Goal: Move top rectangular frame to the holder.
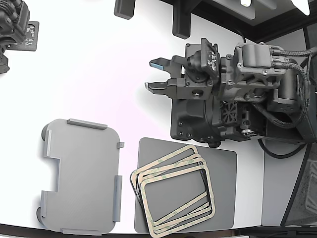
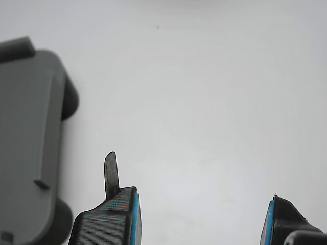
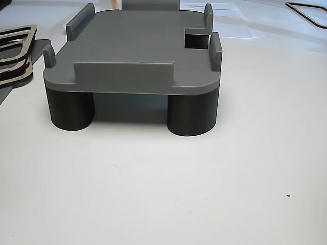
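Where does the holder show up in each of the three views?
Exterior view: the holder sits at lower left, beside the stack of frames.
Wrist view: only its rounded end shows, at the picture's edge.
Other view: it fills the upper middle, standing on dark legs.
Shared landmark: the holder's raised edge tabs.

The wrist view cuts off most of the holder (image 2: 28, 138) and the tool's (image 2: 202, 219) base. The lower frames (image 1: 171, 193) hide under the top frame (image 1: 176, 198).
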Motion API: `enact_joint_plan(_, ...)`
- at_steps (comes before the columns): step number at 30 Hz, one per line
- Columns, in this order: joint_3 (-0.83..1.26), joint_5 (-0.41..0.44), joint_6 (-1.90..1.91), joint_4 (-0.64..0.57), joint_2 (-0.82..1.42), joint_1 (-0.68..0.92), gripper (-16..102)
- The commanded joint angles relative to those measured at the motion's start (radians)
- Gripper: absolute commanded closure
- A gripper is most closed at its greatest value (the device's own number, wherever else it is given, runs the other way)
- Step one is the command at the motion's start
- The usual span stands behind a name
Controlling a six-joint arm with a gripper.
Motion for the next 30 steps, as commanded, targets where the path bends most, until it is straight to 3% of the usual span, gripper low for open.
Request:
enact_joint_plan(1, -0.196, 0.086, -0.037, -0.164, -0.219, 0.112, -14)
enact_joint_plan(12, -0.245, 0.120, -0.023, -0.135, -0.278, 0.156, -14)
enact_joint_plan(21, -0.506, 0.334, 0.275, 0.198, -0.526, 0.561, -14)
enact_joint_plan(30, -0.765, 0.407, 0.663, 0.457, -0.836, 0.963, -14)
